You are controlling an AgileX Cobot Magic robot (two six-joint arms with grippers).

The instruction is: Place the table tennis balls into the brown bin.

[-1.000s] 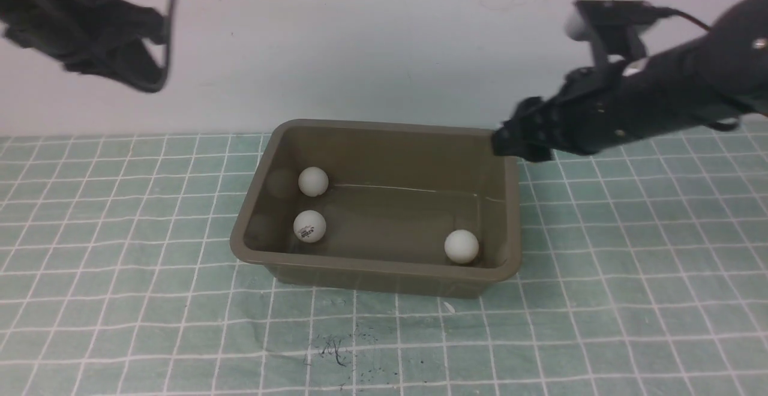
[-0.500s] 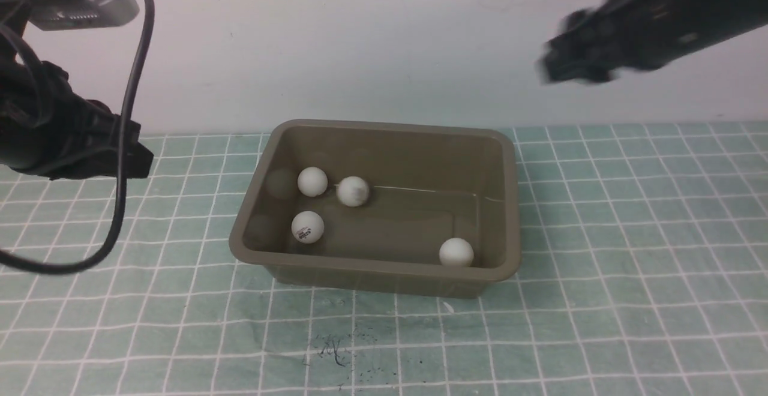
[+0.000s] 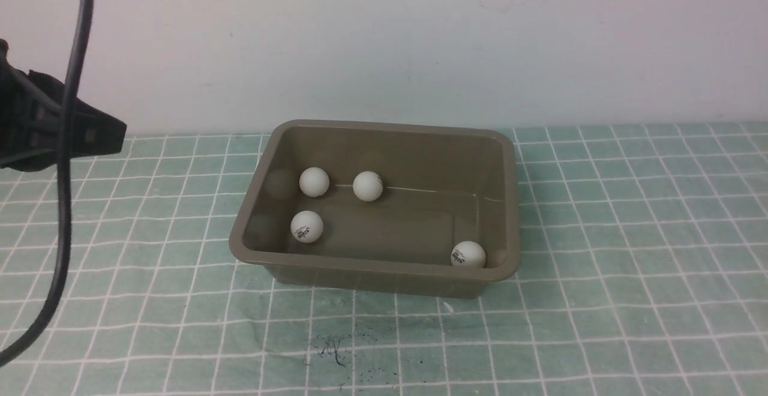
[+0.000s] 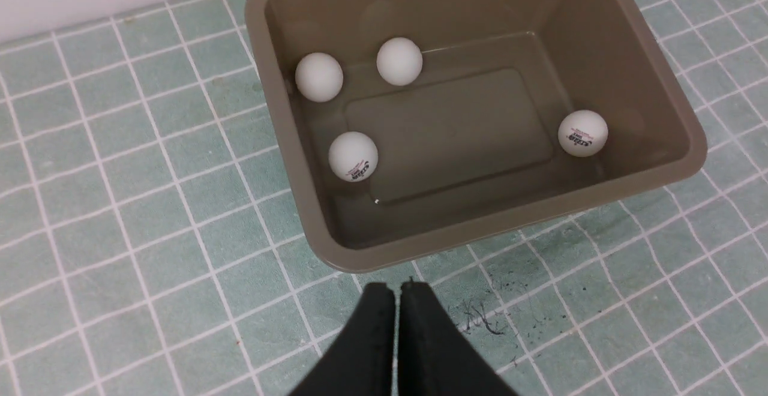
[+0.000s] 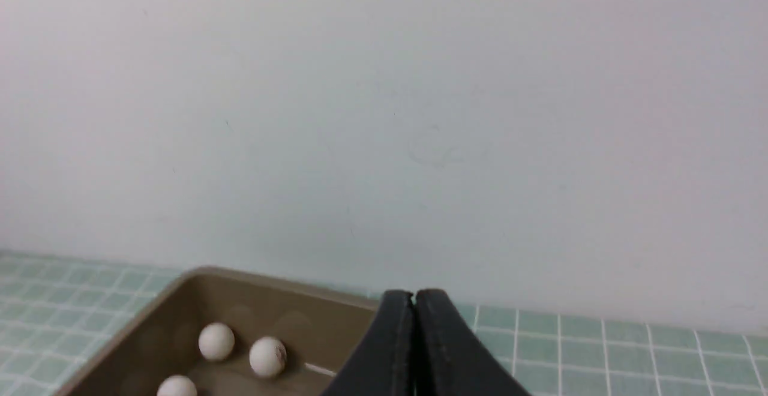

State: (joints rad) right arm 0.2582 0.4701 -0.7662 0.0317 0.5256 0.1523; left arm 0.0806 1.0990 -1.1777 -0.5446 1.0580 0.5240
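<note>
Inside the brown bin, all four table tennis balls lie apart on its floor: one near the far left corner, one just to its right along the far side, one nearer on the left, and one in the near right corner. Both the left gripper and the right gripper have their fingertips pressed together, pinching nothing.
</note>
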